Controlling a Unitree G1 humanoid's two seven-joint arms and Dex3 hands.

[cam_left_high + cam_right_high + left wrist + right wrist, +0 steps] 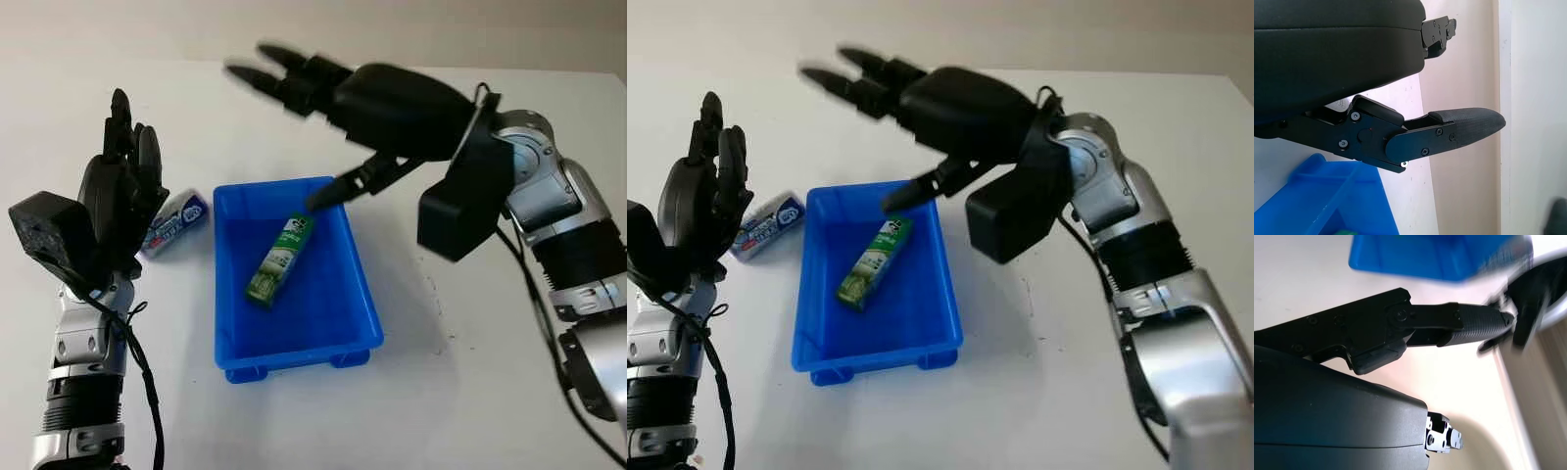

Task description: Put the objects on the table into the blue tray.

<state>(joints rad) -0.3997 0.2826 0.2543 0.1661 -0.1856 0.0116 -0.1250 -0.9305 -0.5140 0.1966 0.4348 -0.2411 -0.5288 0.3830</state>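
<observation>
A blue tray sits mid-table with a green tube-shaped pack lying inside it. A white and blue gum pack lies on the table just left of the tray. My right hand hovers open above the tray's far edge, holding nothing; its thumb points down toward the green pack. My left hand stands upright and open at the left, just in front of the gum pack. The tray's corner appears in the left wrist view and its wall in the right wrist view.
The white table extends right of the tray. A beige wall rises behind the table's far edge.
</observation>
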